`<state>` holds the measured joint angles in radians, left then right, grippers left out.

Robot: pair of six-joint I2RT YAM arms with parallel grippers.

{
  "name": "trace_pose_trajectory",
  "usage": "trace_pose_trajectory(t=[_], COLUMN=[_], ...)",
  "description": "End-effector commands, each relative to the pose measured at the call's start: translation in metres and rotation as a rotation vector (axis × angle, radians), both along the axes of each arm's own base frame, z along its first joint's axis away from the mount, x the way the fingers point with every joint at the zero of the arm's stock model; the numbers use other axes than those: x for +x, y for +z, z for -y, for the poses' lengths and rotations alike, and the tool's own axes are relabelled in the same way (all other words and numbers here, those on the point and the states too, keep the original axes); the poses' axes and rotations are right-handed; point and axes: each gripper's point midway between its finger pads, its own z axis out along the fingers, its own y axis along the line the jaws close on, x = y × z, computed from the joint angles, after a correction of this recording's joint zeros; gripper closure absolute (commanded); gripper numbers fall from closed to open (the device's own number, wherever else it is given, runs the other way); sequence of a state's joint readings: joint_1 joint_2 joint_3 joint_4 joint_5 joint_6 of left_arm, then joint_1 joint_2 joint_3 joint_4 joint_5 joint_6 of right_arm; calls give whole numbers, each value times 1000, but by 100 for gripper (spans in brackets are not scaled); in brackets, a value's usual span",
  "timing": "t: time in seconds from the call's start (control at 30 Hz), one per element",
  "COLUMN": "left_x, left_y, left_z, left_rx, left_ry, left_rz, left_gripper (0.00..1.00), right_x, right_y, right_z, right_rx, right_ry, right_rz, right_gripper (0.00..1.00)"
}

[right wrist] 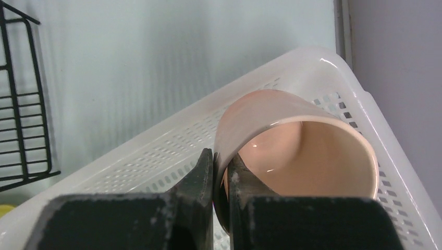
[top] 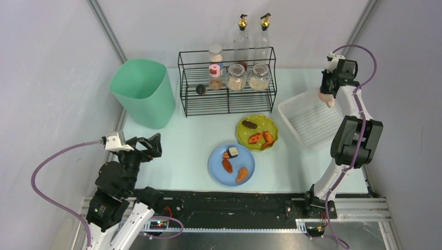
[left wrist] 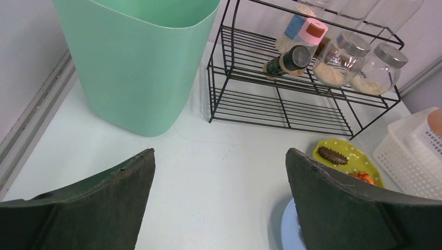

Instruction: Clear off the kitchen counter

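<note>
Closest in the right wrist view, the right gripper (right wrist: 221, 162) is clamped on the wall of a pink cup (right wrist: 292, 140). It holds the cup tipped over the white basket (right wrist: 156, 151), probably to set it down there. The left gripper (left wrist: 220, 156) hangs near the front left, jaws wide apart and empty. Between the arms lies the kitchen counter (top: 182, 151), pale mint, smooth and matte. It bears a blue plate (top: 215, 164) and a green plate (top: 266, 124) of food scraps, a wire rack (top: 229, 104) and a green bin (top: 143, 94).
</note>
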<state>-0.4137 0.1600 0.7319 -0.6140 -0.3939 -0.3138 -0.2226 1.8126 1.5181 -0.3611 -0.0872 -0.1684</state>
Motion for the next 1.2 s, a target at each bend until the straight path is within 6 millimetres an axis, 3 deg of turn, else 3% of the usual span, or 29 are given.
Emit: trace_pose_trajectory(t=[0.0,0.43,1.17], left_x=[-1,-2,0], left_y=[10,11,10], left_z=[3,4,4], left_rx=[-17,-18,-13], left_ry=[-18,-28,-24], left_rz=[35,37,31], left_gripper=[2,2,2], right_x=[10,1,14], right_y=[8,-49,-77], right_z=[13,32,51], right_rx=[-28,-47,-71], right_ry=[83,71,-18], right_rz=[8,-120,-160], right_gripper=[100,100,99])
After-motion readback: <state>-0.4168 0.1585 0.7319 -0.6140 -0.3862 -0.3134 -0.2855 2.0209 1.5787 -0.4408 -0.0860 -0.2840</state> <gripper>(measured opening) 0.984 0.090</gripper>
